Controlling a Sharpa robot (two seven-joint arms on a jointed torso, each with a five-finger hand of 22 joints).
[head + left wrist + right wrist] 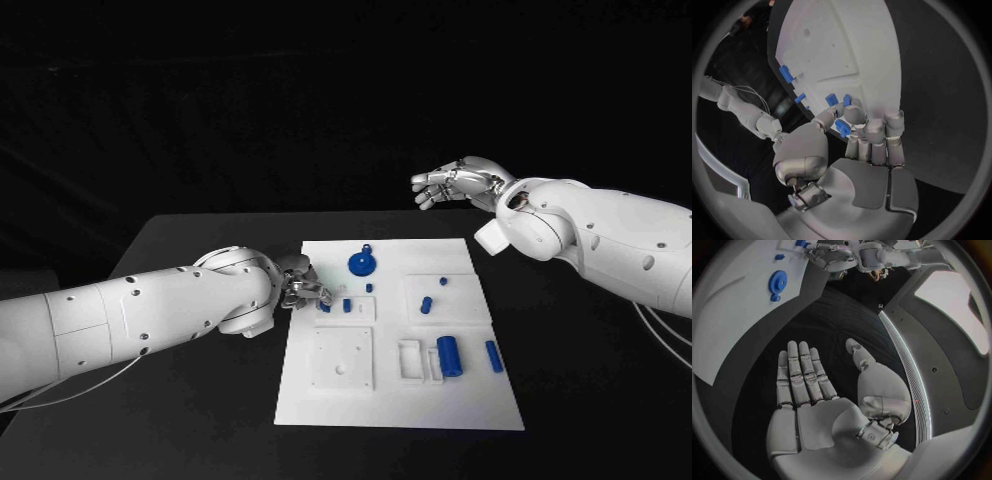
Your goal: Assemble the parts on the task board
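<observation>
Nearest the robot, the white task board (400,395) lies flat on the black surface (188,420), with a raised square plate (343,358) at its near left and two blue cylindrical pegs (449,355) lying loose at its near right beside a pale slotted block (411,361). Further in, the left hand (300,283) hovers at the board's left edge. In the left wrist view its fingers (873,131) curl together, and a small blue part (842,127) sits pinched between thumb and fingertips, beside another blue piece (786,74) standing in the small white plate.

The part looks like rigid plastic: light, stiff, probably smooth and apt to slip or twist. A grip on its flat sides, low but clear of the socket, would likely serve best.

Beyond, a blue round disc with a loop (362,263) lies near the board's far edge. Furthest off, the right hand (462,182) hovers past the far right corner, palm bare, fingers (799,371) extended and holding nothing.
</observation>
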